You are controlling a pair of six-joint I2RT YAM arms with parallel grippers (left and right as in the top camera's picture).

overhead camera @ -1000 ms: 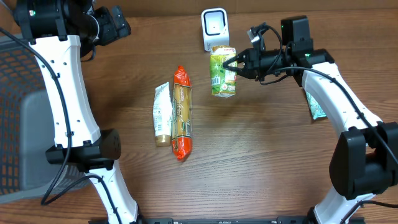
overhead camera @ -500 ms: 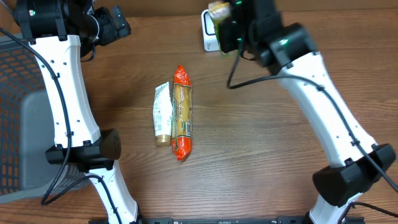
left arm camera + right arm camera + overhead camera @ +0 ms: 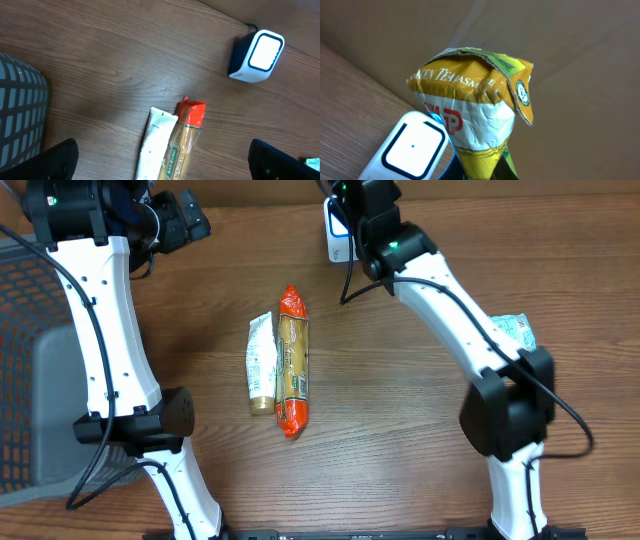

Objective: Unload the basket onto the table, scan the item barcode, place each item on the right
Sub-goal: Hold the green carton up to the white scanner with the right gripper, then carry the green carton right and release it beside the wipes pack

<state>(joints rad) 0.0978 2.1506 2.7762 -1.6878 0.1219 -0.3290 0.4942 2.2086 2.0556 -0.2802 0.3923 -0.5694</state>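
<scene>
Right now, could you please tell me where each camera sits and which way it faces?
Overhead: above the table, looking straight down; left arm and right arm show.
Left wrist: raised at the left, tilted down at sausage and tube; left fingers frame the corners.
Right wrist: looks along the right gripper at the pinched tea pack.
All three share the scanner.

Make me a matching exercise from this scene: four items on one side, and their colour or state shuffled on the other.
Column one:
1 scanner
2 tea carton
3 sausage pack
4 tube

Column two:
A lying flat, orange with red ends
B held up in the air
C standing upright, screen lit
D lying flat, white with green print

Pairs: 1-C, 2-B, 3-A, 4-D
</scene>
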